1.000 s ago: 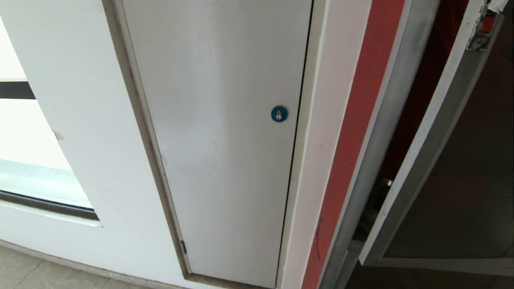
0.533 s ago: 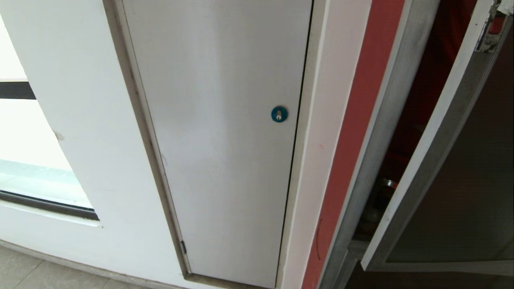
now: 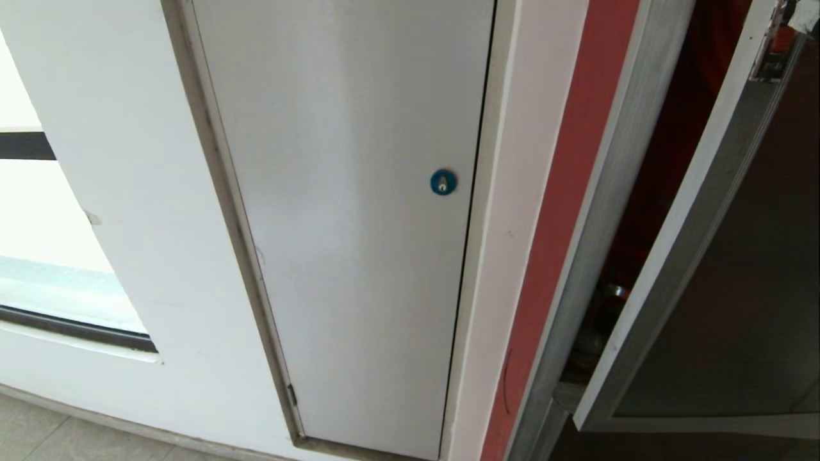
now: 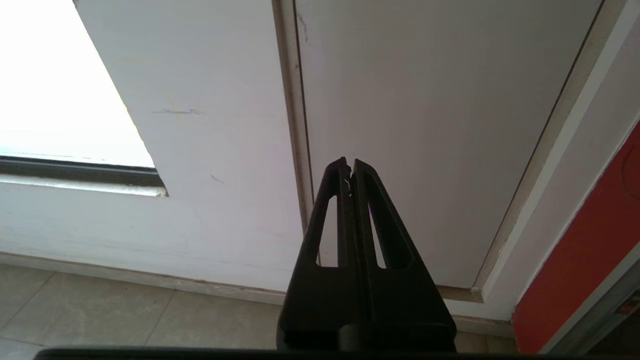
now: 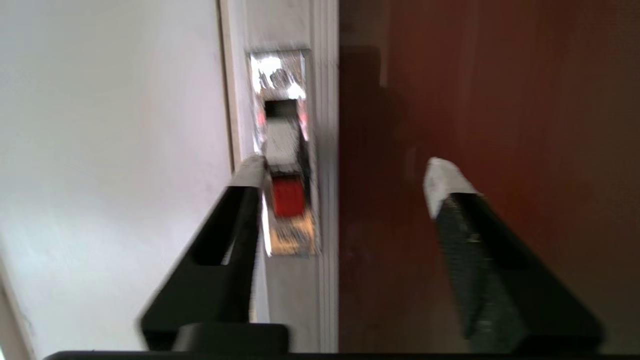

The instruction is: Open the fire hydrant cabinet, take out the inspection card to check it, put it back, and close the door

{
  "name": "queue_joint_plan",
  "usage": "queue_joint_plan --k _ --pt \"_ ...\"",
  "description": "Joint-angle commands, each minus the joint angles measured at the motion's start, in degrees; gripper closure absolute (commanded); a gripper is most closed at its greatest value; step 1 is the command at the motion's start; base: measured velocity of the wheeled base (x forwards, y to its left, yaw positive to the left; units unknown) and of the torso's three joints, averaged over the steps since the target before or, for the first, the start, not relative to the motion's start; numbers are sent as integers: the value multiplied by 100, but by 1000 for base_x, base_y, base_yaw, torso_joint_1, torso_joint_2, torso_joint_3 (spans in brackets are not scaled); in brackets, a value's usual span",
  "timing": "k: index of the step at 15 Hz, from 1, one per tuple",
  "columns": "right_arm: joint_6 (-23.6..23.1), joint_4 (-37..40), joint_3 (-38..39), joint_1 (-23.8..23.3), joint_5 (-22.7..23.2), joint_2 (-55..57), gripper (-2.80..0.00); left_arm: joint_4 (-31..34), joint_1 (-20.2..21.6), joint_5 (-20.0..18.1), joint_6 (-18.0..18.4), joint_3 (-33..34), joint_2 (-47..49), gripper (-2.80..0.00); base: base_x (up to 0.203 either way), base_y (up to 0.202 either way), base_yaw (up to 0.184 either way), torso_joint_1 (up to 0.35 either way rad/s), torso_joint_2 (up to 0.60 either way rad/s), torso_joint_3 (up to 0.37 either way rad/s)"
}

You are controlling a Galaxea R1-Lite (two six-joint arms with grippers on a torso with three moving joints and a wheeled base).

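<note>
— Where did the door point(image 3: 724, 282) stand?

— Ajar. In the head view its silver-framed dark glass panel hung swung out from the fire hydrant cabinet point(image 3: 615, 192), leaving a gap that showed the red interior and something metallic low down inside, too dim to identify.

— And the right gripper point(image 5: 345, 172)?

— Its fingers were spread wide apart, holding nothing. One white-tipped fingertip point(image 5: 250, 170) sat just beside the small red latch point(image 5: 288, 196) set in a shiny metal plate on the door's silver frame; the other lay over the reddish-brown glass. Whether the near tip touched the frame, I could not tell.

— The left gripper point(image 4: 349, 165)?

— Closed, fingers pressed together, empty, pointing toward the lower part of the plain grey-white door point(image 3: 359, 224) beside the cabinet, above the tiled floor point(image 4: 100, 310).

— Any writing or labels?

— None I could read. The grey-white door carried only a round blue lock point(image 3: 442, 182). The latch plate was too blurred to make out any marks.

— The inspection card?

— Not visible in any view.
</note>
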Motion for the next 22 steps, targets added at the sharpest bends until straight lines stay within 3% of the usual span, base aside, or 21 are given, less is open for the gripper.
queue_joint_plan --k 1,7,8,13,17,22 --pt "-17 -26 142 65 74 -129 -280 -2 2 0 0 35 7 0 0 0 0 0 0 0" --pt "-5 354 961 129 340 -1012 -280 -2 2 0 0 35 7 0 0 0 0 0 0 0" --pt "-8 385 1107 127 341 -1215 0 -2 2 0 0 35 7 0 0 0 0 0 0 0" --pt "-9 985 1397 -271 348 -2094 0 -2 2 0 -9 35 7 0 0 0 0 0 0 0" --pt "-190 1644 1318 -1221 271 -2961 0 -2 2 0 0 35 7 0 0 0 0 0 0 0" --pt "-342 3219 985 -2517 135 -4335 0 -2 2 0 0 35 7 0 0 0 0 0 0 0"
